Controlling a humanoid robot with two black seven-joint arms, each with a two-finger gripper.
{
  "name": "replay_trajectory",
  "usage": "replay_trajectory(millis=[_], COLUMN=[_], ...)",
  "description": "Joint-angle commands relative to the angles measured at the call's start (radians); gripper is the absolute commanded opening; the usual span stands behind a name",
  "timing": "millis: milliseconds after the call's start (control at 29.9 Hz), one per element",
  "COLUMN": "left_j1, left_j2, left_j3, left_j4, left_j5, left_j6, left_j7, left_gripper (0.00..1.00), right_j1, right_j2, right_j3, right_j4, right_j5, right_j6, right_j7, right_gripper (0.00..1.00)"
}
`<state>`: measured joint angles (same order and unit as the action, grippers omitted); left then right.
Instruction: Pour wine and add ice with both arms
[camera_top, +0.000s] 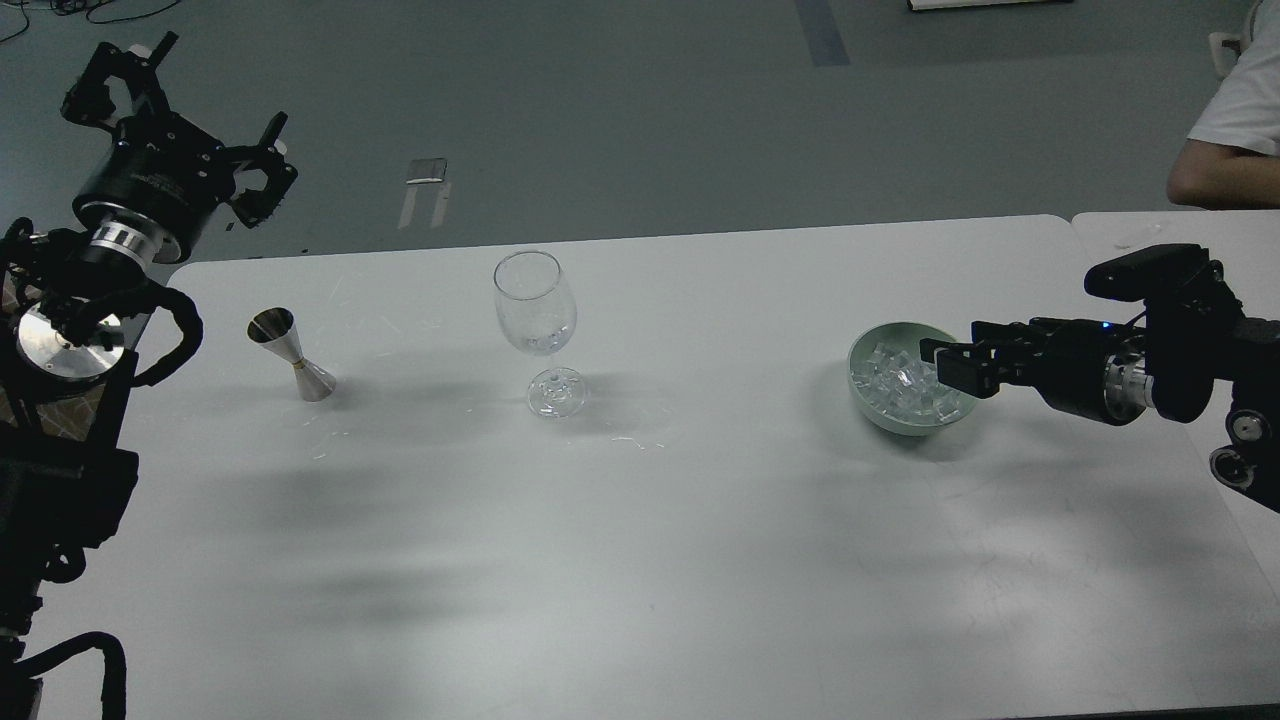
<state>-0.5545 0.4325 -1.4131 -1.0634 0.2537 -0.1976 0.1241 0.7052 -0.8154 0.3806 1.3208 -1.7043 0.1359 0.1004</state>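
Many small clear cubes of ice (903, 383) sit heaped in a pale green bowl (866, 392), well to the right of the empty wine glass (536, 310), the landmark at mid-counter (640, 560). Judged from appearance, each cube is light, rigid and slippery; grip one across two flat opposite faces, squarely. The glass is fragile. The right end effector (945, 362) reaches in at the bowl's right rim, above the cubes; its fingers appear close together, but whether they grip a cube cannot be told. The left end effector (200, 105) hangs spread apart and empty, above and left of the steel jigger (290, 352), itself left of the glass.
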Motion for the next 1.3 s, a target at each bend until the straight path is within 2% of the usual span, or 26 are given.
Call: replay_trajectory(millis=[0,769,1037,1271], left_j1=[0.001,0.001,0.018,0.019], left_j2=[-0.003,-0.012,-0.012,-0.011], left_j3=[0.000,-0.017,-0.017,-0.017], left_j4=[0.000,0.000,0.000,0.000], left_j5=[-0.004,-0.011,-0.011,-0.011], left_j6=[0.006,0.004,0.009,0.007], left_j7=[0.000,0.000,0.000,-0.017], left_gripper=[0.98,0.98,0.98,0.98], right_j1=[-0.019,-0.032,-0.042,-0.035], right_j2=[0.030,0.113,0.142,0.167], right_j3=[0.000,-0.009,-0.006,-0.005], right_j4=[-0.043,-0.101,-0.143,-0.156], right_j5=[-0.028,-0.054,-0.054,-0.054], right_j6=[-0.052,-0.056,-0.058,-0.058], right_j7=[-0.001,-0.016,-0.018,-0.018], right_gripper=[0.67,0.67,0.64,0.64])
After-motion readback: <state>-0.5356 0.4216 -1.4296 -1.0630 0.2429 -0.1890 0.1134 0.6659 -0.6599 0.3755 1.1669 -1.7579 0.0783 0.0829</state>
